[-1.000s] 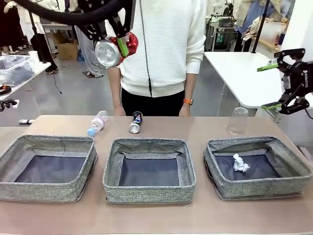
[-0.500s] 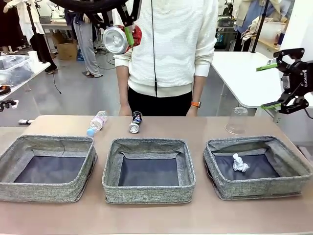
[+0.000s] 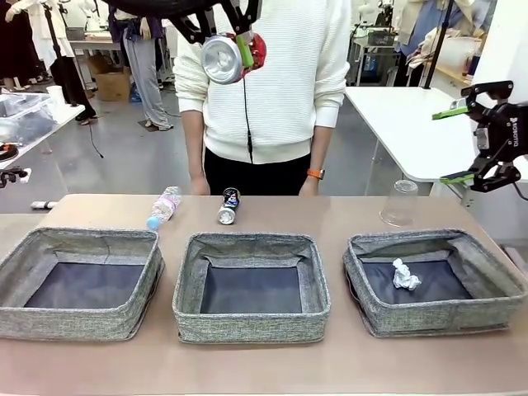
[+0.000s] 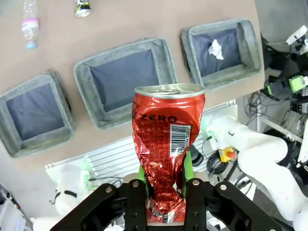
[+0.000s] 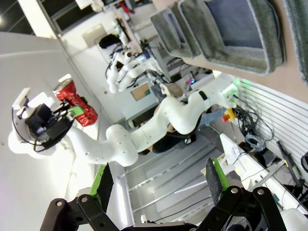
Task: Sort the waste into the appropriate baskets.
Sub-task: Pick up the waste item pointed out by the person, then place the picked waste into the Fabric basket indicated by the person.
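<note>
left tool [image 4: 164, 171]: clenched on dented red can [image 4: 166, 139], axis across fingers
middle basket [image 4: 83, 91]: straight ahead of tool, well apart
right tool [image 3: 445, 147]: released

The dented red metal can [image 4: 166, 159] bears the black word "ZERO" across its upper body; beneath it sits a white barcode label [image 4: 177, 139], digits too small to read.

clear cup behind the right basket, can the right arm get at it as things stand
Probably yes. The right gripper hangs open and empty, up and to the right of the clear cup, which stands free behind the right basket; nothing lies between them.
</note>
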You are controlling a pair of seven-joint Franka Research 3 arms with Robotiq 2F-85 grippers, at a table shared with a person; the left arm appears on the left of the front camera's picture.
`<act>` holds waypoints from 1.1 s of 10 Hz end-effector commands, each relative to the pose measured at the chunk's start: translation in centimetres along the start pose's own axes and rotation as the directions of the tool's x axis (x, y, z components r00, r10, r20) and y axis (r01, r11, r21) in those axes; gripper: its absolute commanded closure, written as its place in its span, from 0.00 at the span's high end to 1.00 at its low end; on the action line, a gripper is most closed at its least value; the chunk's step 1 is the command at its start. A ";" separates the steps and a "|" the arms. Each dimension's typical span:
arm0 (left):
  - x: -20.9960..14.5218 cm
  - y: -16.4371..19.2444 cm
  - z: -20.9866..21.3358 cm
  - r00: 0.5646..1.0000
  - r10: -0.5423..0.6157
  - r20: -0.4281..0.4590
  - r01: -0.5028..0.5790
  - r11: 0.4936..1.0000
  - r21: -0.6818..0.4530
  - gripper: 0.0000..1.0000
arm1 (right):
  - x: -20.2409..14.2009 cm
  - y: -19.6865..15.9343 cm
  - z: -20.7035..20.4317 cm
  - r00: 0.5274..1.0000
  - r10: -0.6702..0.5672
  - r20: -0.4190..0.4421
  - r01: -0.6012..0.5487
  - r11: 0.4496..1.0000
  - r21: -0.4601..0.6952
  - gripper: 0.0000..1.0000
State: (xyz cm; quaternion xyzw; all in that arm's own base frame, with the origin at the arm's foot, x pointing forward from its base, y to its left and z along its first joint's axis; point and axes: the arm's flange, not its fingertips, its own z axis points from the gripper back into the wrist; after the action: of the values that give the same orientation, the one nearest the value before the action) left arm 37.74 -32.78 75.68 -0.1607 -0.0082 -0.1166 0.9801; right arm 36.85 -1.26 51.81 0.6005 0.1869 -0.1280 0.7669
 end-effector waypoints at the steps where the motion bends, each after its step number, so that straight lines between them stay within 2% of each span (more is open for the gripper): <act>1: -0.3 0.9 0.6 1.000 0.025 0.006 -0.025 0.999 0.031 0.30 | -0.2 0.3 0.0 1.000 -0.006 -0.006 0.006 1.000 0.021 1.00; 11: -0.3 0.9 0.6 1.000 0.025 0.006 -0.025 0.999 0.031 0.30 | -0.2 0.3 0.0 1.000 -0.006 -0.006 0.006 1.000 0.021 1.00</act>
State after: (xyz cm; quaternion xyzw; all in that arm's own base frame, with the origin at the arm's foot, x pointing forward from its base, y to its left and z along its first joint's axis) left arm 38.02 -32.08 75.62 -0.1496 -0.0093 -0.1093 0.9826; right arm 36.85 -1.26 51.81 0.6005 0.1869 -0.1280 0.7669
